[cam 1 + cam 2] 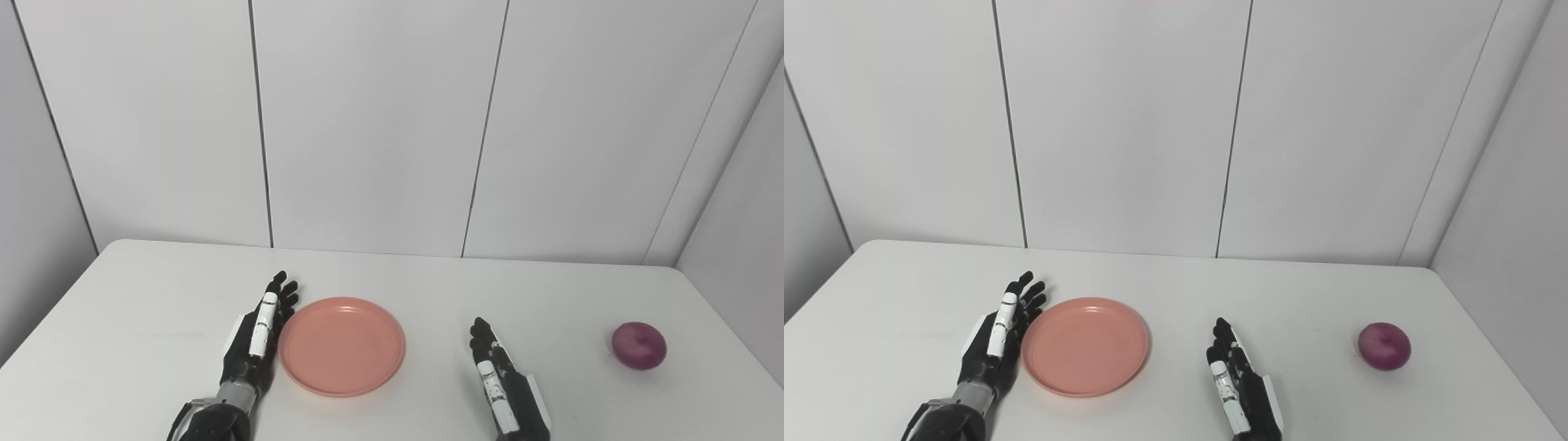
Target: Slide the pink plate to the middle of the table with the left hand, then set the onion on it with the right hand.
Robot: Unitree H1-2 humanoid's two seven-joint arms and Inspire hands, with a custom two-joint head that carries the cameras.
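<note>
Nearest the camera, two black robot arms enter from the bottom edge onto a white table (pixel 153 294). On the left, the left hand (pixel 260 334) stands on edge with fingers straight and held together, palm facing right, pressed against — or just beside — the left rim of the pink plate (pixel 341 346). It holds nothing. The plate lies flat and empty, somewhat left of the table's middle.

Right of the plate, well apart from it, the right hand (pixel 499 380) rests low near the front edge, fingers extended and together, also empty. Farther right, near the table's right side, sits the onion (pixel 639 345) — round, purple, on its own and untouched.

The step in hand appears to be the push: the plate likely has a little further to travel rightward. To do it well, the left hand should keep its palm flat and upright against the rim, low to the table, pushing steadily so the plate slides straight rather than spinning or riding up over the fingers. The right hand should wait clear of the plate's path until the plate stops.
</note>
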